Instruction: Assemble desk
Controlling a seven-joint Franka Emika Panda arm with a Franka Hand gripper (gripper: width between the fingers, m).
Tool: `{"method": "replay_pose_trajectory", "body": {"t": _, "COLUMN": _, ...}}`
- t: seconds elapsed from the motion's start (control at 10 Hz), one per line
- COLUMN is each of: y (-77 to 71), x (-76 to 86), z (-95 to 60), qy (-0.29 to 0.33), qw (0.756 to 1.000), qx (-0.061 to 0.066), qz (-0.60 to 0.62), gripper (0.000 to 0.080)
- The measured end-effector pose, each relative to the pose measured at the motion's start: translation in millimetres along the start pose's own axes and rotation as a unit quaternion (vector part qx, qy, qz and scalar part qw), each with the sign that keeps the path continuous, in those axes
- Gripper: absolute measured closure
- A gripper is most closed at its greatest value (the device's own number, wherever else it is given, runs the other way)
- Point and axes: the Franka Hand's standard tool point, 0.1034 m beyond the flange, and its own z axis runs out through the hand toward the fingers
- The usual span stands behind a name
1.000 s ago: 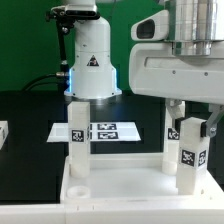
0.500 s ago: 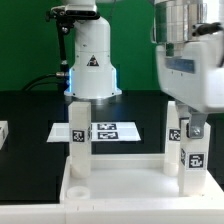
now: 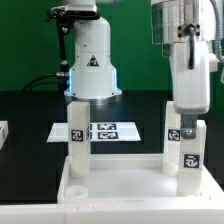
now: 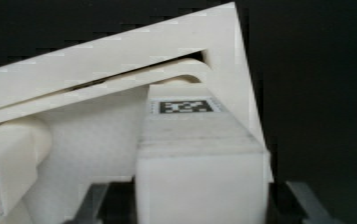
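The end effector (image 3: 187,128) is gripping the held leg (image 3: 190,160) near its top, jaws partly closed against both flanks. That leg is standing upright at the desk panel (image 3: 125,178) corner on the exterior view's right, and two other legs are standing at the back left and back right corners. Risk: if the held leg is sitting unseated, an off-axis twist or release could tip it or drag the panel across the surface (image 3: 30,110).

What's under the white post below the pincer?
The post stands on the white desk panel, near its corner on the exterior view's right. Whatever lies beneath its foot is covered.
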Motion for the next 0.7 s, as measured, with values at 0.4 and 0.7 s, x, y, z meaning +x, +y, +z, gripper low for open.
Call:
{"method": "replay_pose_trajectory", "body": {"t": 0.4, "y": 1.1, "x": 1.5, "z": 1.5, "qy": -0.003, "qw": 1.000, "qx": 0.011, "qz": 0.001, "gripper": 0.0401}}
{"method": "replay_pose_trajectory", "body": {"t": 0.7, "y": -5.1, "x": 3.1, "z": -15.2, "qy": -0.009, "qw": 0.998, "qx": 0.008, "qz": -0.063, "gripper": 0.0156}}
